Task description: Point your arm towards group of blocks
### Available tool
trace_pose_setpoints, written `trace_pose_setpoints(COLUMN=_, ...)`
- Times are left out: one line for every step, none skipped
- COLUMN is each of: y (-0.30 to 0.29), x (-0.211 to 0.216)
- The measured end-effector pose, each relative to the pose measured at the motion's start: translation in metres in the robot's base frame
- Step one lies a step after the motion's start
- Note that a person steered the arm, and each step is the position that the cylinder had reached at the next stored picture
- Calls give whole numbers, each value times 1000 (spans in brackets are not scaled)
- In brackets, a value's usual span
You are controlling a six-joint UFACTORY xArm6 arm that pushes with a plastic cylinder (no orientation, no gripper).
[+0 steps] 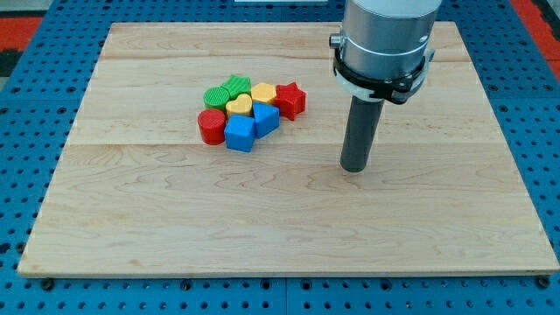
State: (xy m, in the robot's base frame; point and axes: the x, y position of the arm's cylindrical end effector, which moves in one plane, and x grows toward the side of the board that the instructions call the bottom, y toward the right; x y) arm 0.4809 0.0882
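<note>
A tight group of blocks lies on the wooden board (pixel 280 227), left of centre. It holds two green blocks (pixel 226 90), a yellow hexagon (pixel 263 92), a red star (pixel 290 100), a yellow heart (pixel 239 107), a red cylinder (pixel 211 126), a blue cube (pixel 240 133) and a second blue block (pixel 266 118). My tip (pixel 353 168) rests on the board to the view's right of the group, apart from every block, roughly a rod's length from the red star.
The board lies on a blue perforated table (pixel 26 105) that shows on all sides. The arm's grey cylindrical body (pixel 387 39) hangs over the board's upper right part.
</note>
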Motion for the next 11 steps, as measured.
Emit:
trace_pose_setpoints(y=5, x=1)
trace_pose_setpoints(y=4, x=-12)
trace_pose_setpoints(y=3, x=-13)
trace_pose_setpoints(y=3, x=-15)
trace_pose_setpoints(y=4, x=-10)
trace_pose_setpoints(y=4, x=-10)
trace_pose_setpoints(y=4, x=-10)
trace_pose_setpoints(y=2, x=-10)
trace_pose_setpoints(y=-3, x=-10)
trace_pose_setpoints(y=-11, x=-11)
trace_pose_setpoints(y=-17, x=-18)
